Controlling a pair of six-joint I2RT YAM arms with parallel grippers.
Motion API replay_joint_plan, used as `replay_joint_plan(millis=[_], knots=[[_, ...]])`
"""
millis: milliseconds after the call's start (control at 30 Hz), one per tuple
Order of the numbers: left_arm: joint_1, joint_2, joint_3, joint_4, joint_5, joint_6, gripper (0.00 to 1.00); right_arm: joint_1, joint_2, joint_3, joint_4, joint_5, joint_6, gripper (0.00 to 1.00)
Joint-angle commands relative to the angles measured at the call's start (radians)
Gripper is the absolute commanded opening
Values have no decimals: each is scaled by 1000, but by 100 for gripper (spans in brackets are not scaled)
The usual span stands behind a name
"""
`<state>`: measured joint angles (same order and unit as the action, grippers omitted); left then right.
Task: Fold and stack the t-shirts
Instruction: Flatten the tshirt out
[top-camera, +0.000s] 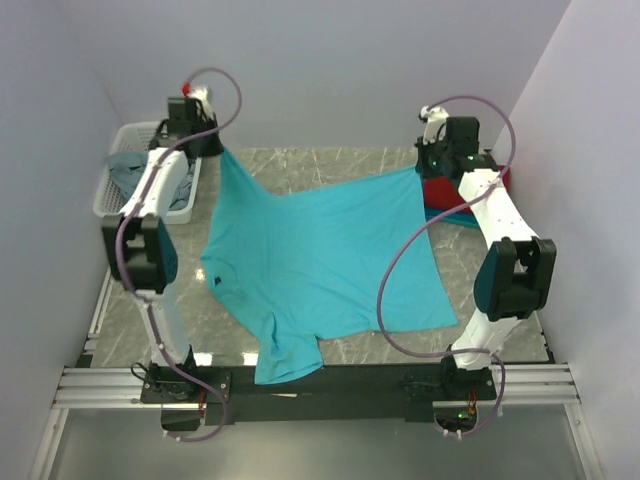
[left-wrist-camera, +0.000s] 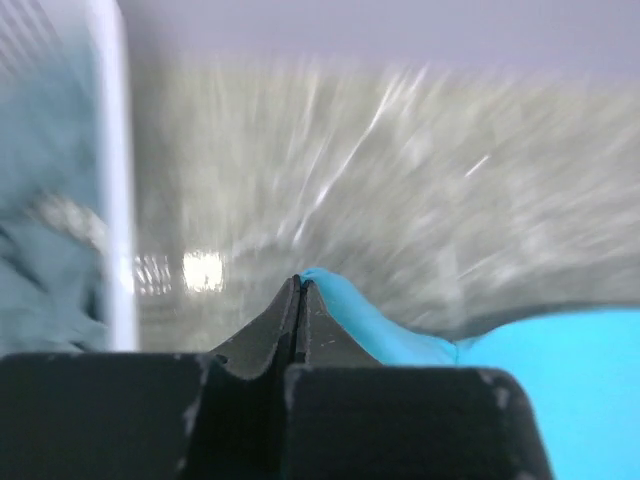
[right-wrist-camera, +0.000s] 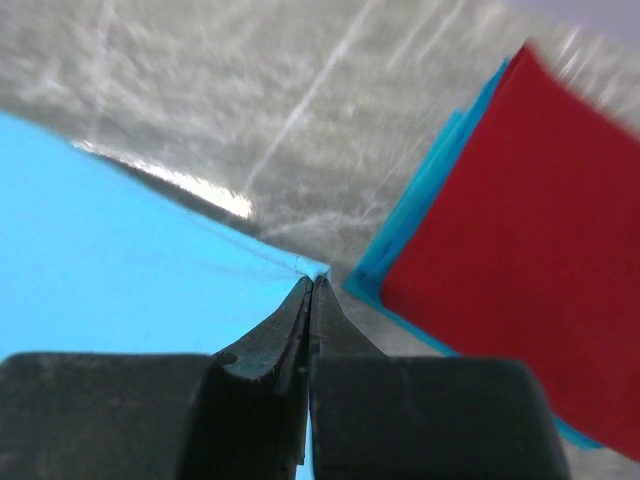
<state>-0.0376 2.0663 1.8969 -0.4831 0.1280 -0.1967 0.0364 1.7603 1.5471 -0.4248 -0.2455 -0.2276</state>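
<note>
Marble tabletop (top-camera: 300, 165). The turquoise t-shirt (top-camera: 320, 260) lies spread mid-table. The left gripper (left-wrist-camera: 300, 284) and right gripper (right-wrist-camera: 312, 282) are each pinched tight on a far corner — the body runs from the fingers back toward the bases. A folded red shirt (right-wrist-camera: 520, 250) sits just beside the right gripper.

Plain bright turquoise t-shirt (top-camera: 330, 255) on a grey, white-veined marble-pattern table (top-camera: 300, 165). At right, a plain red t-shirt (right-wrist-camera: 530, 260) over a turquoise-blue t-shirt (right-wrist-camera: 396, 235). The white perforated basket (top-camera: 103, 195), upper left, holds dull grey-blue cloth (top-camera: 125, 172).

turquoise t-shirt (top-camera: 320, 250) 1 | red t-shirt (right-wrist-camera: 520, 250) 1 | blue t-shirt (right-wrist-camera: 420, 222) 1 | grey-blue t-shirt (top-camera: 125, 172) 1 | basket (top-camera: 104, 200) 1
</note>
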Motion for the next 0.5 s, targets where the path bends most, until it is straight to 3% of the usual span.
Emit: replay_joint_plan(millis=[0, 133, 300, 467], knots=[[-2, -237, -42, 161, -7, -15, 0, -1, -139, 128, -23, -24, -70, 0], [-4, -473, -110, 215, -31, -32, 0, -3, -234, 244, -91, -51, -111, 0], [-4, -759, -168, 282, -50, -78, 0, -3, -458, 263, -80, -40, -144, 0], [-4, -998, -116, 330, -33, -144, 0, -4, -675, 288, -43, 11, -128, 0]])
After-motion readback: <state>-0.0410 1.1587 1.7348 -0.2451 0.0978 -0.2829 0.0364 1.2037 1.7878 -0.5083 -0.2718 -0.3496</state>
